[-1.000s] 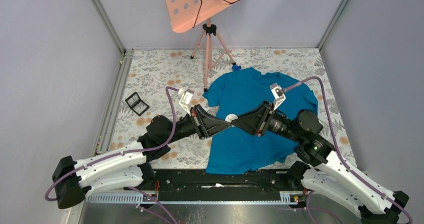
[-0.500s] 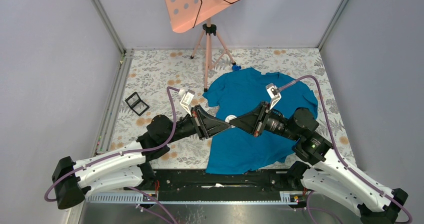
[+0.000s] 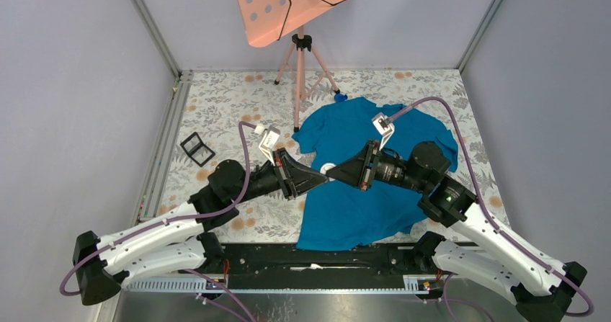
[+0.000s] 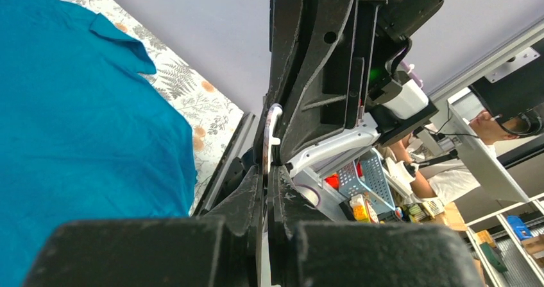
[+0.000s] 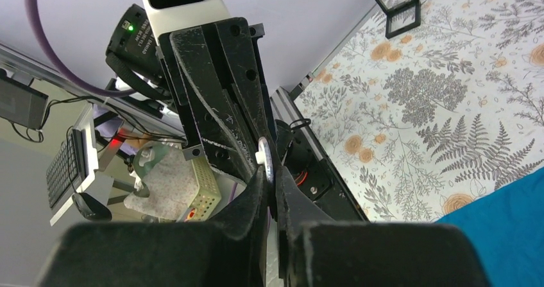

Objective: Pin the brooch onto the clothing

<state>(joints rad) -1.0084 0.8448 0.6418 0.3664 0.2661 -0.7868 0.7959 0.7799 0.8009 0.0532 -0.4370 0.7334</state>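
Floral counter (image 3: 230, 106) is carrying the shirt (image 3: 360, 207); above its nine o'clock edge, left end effector (image 3: 323, 178) and right end effector (image 3: 334, 175) are facing tip to tip, both pinching the brooch (image 3: 328, 168).

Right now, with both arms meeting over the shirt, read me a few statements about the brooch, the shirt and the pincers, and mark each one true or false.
1. The brooch is pinched between the tips of the left pincer and the right pincer. True.
2. The T-shirt hangs on the pink stand. False: it lies spread on the floral table, in front of the stand.
3. A black square frame lies on the table, to the left of the T-shirt. True.
4. The left pincer gapes wide open. False: it is shut on the brooch's rim.
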